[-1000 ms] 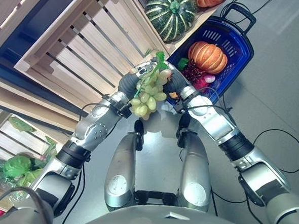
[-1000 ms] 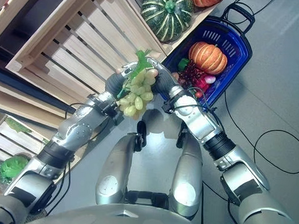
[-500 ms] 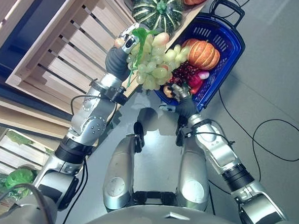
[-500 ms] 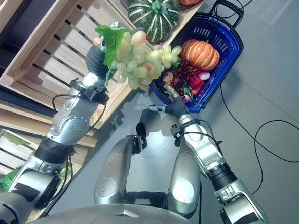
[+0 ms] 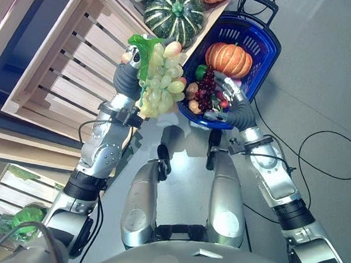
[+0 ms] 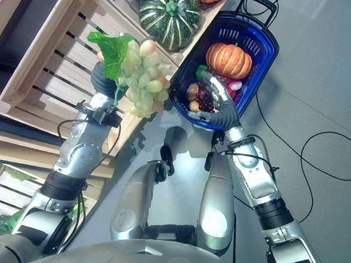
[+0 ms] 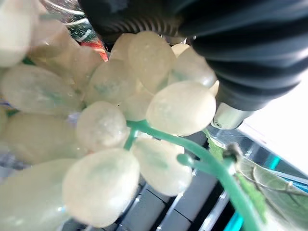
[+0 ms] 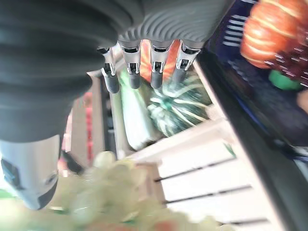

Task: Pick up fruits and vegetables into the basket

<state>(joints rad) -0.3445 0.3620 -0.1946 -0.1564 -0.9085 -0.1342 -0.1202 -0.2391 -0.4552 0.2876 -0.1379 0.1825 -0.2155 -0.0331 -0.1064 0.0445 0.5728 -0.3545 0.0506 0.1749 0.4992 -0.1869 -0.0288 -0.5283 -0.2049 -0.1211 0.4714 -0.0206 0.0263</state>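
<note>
A bunch of green grapes is held up by the left hand, fingers curled round its top, just beside the blue basket. The right hand, fingers spread and empty, is poised over the basket's near rim. The bunch is judged light, loose and swinging; its stem is the best grip.

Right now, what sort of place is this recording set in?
Probably a mock grocery produce stand: slatted wooden crates hold a striped green squash, and a blue shopping basket of produce sits on the grey floor.
</note>
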